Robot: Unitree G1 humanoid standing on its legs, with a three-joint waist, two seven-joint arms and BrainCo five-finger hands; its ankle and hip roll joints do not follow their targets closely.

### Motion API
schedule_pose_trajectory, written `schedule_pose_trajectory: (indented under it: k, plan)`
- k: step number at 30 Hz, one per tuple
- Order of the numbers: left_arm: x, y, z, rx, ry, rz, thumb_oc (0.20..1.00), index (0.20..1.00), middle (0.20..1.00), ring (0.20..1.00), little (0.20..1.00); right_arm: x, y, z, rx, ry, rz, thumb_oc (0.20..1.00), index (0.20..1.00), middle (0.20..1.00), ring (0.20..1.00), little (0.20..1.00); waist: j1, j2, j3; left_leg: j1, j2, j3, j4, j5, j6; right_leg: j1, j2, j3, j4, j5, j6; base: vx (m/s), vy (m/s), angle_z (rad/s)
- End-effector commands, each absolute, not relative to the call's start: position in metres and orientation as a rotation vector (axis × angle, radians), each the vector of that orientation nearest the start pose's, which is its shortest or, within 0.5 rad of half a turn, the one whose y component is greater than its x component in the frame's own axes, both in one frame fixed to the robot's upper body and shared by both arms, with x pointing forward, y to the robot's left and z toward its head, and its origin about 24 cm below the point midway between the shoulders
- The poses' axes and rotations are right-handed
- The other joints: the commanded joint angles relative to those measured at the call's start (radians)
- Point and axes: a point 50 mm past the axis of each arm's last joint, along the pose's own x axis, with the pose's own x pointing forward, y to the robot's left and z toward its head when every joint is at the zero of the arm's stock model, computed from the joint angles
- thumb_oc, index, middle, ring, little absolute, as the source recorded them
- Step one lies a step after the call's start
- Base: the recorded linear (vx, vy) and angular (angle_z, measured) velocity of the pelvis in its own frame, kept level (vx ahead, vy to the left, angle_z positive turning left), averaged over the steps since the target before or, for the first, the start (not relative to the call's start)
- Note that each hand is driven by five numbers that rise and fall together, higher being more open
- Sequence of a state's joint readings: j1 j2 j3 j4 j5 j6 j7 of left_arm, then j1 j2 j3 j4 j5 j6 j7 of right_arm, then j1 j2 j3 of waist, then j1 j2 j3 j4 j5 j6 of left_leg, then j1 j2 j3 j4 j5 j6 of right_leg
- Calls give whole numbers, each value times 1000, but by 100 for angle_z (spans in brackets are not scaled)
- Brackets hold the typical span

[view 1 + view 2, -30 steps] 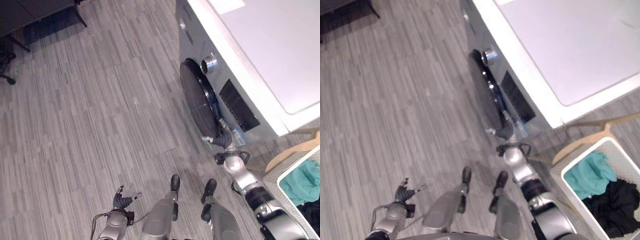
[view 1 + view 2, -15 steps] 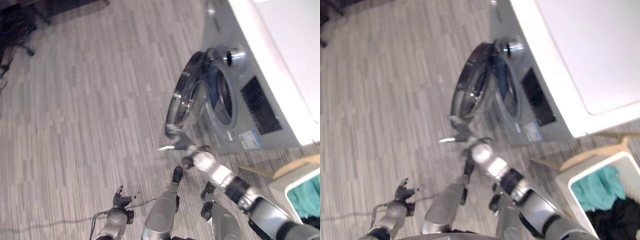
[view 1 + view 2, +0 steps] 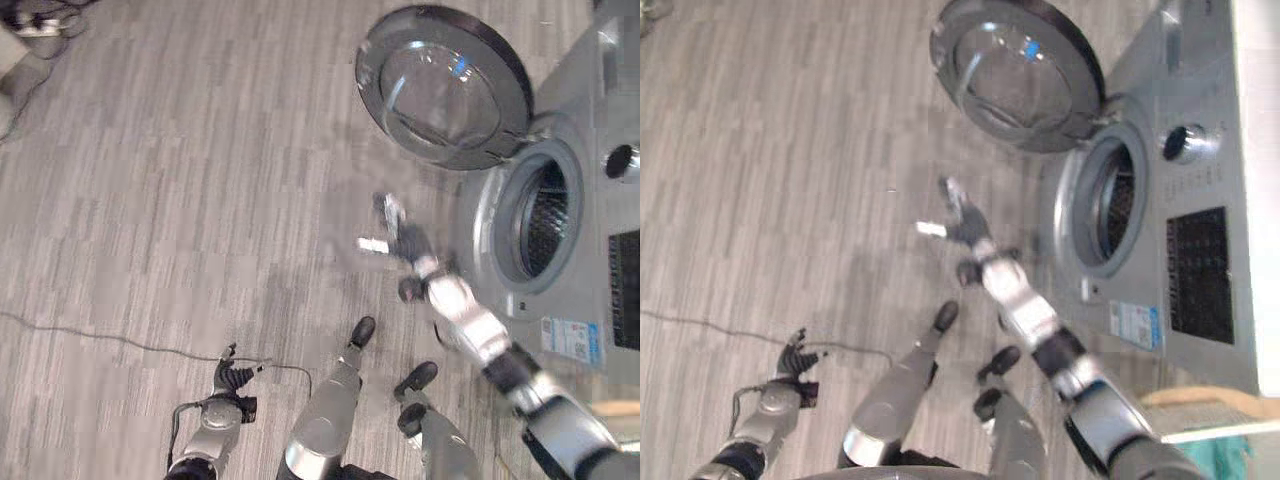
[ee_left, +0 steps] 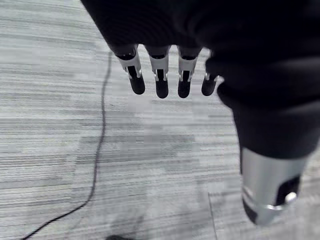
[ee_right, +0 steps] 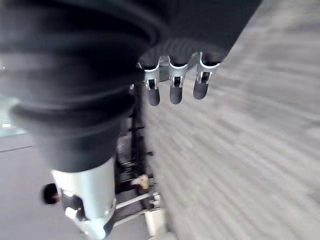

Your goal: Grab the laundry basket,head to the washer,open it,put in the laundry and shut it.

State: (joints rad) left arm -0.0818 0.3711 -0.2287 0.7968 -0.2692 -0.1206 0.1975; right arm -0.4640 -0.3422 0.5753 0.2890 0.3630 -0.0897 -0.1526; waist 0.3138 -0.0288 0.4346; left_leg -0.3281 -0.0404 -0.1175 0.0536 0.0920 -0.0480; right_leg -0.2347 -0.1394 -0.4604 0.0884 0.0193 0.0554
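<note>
The silver washer (image 3: 590,300) stands at the right with its round glass door (image 3: 445,85) swung wide open. The dark drum opening (image 3: 535,215) is uncovered. My right hand (image 3: 400,235) hangs in the air in front of the washer, apart from the door, and its fingers (image 5: 172,80) are straight with nothing in them. Low at the left, near the floor, my left hand (image 3: 232,375) is idle, its fingers (image 4: 160,75) straight and empty. A corner of the white laundry basket (image 3: 1215,436), with a bit of teal cloth in it, peeks in at the bottom right.
A beige wooden chair part (image 3: 1195,400) sits between the washer and the basket. The washer's control knob (image 3: 622,162) juts out beside the drum. Grey plank floor (image 3: 180,200) stretches out to the left of the washer.
The washer door went from shut to half open to fully open. My right hand let go of the door and drew back from it. The camera has turned, shifting the whole scene.
</note>
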Motion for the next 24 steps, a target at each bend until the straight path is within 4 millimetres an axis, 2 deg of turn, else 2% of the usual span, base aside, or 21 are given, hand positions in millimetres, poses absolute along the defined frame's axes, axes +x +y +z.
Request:
schedule_pose_trajectory:
  k: [1,2,3,4,6,7,8,10,11,14,16,19,20,22,24]
  plan:
    - [212,239,-83,272,580,180,1000,1000,1000,1000,1000,304,-76,95,-215,-222,506,1000,1000,1000,1000,1000,-23,4,-16,4,-5,77,38,-100,33,3,-37,81,-3,-19,54,-40,95,-82]
    - [224,232,-73,271,524,151,1000,1000,1000,1000,1000,292,-91,72,-297,-154,506,1000,1000,1000,1000,1000,-61,-2,-12,8,0,95,41,-107,37,-5,-37,104,-6,-10,56,-26,66,-98]
    - [229,228,-69,276,501,136,1000,1000,1000,1000,1000,287,-99,62,-336,-121,502,1000,1000,1000,1000,1000,-77,-4,-14,10,4,106,40,-109,39,-9,-35,114,-9,-5,57,-34,84,-98]
    - [245,220,-55,297,426,103,1000,1000,1000,1000,1000,278,-118,40,-410,-42,470,1000,1000,1000,1000,1000,-114,-12,-13,13,7,125,37,-111,41,-18,-34,134,-14,2,60,-39,62,-71]
    - [260,215,-41,311,357,85,1000,1000,1000,1000,1000,271,-133,24,-425,29,426,1000,1000,1000,1000,1000,-144,-17,-16,9,9,143,32,-109,41,-33,-32,150,-18,12,62,-61,63,-88]
    - [285,206,-11,337,224,65,1000,1000,1000,1000,1000,261,-157,5,-463,119,346,1000,1000,1000,1000,1000,-196,-26,-16,4,10,174,23,-106,43,-55,-29,177,-24,26,65,-154,89,-87]
    - [291,204,-4,339,193,65,1000,1000,1000,1000,1000,260,-162,1,-473,138,323,1000,1000,1000,1000,1000,-209,-30,-12,-12,4,189,23,-81,50,-73,-35,179,-29,49,59,-159,80,-24]
    - [302,204,12,352,135,80,1000,1000,1000,1000,1000,258,-173,-4,-490,166,278,1000,1000,1000,1000,1000,-233,-35,-12,-18,4,204,20,-78,51,-89,-32,194,-32,56,60,-43,35,-31]
    - [310,204,24,356,90,96,1000,1000,1000,1000,1000,257,-180,-5,-492,177,241,1000,1000,1000,1000,1000,-249,-33,-15,-8,10,209,17,-102,46,-90,-21,213,-33,42,68,47,31,-59]
    - [320,208,38,357,45,134,1000,1000,1000,1000,1000,257,-186,-5,-484,178,203,1000,1000,1000,1000,1000,-272,-35,-14,-13,9,223,9,-100,47,-107,-19,229,-37,50,70,16,19,-50]
    - [327,215,48,386,24,167,1000,1000,1000,1000,1000,260,-188,-2,-481,167,189,1000,1000,1000,1000,1000,-287,-36,-13,-18,9,229,7,-98,47,-117,-19,237,-37,54,71,0,27,-11]
    - [346,251,77,521,10,279,1000,1000,1000,1000,1000,268,-190,10,-482,118,176,1000,1000,1000,1000,1000,-311,-40,-4,-40,6,233,14,-95,49,-142,-17,244,-29,60,74,1,18,-4]
    - [354,274,95,581,13,346,1000,1000,1000,1000,1000,271,-195,16,-491,97,169,1000,1000,1000,1000,1000,-322,-44,5,-52,7,232,19,-93,49,-152,-16,245,-24,61,74,-12,32,-4]
    - [357,299,116,651,13,413,1000,1000,1000,1000,1000,274,-200,24,-505,67,165,1000,1000,1000,1000,1000,-331,-49,18,-66,9,230,26,-91,49,-164,-15,245,-19,63,77,-4,36,2]
    - [357,316,133,706,6,456,1000,1000,1000,1000,1000,274,-204,29,-509,46,157,1000,1000,1000,1000,1000,-338,-55,26,-79,11,225,33,-90,48,-173,-16,245,-16,64,78,19,24,5]
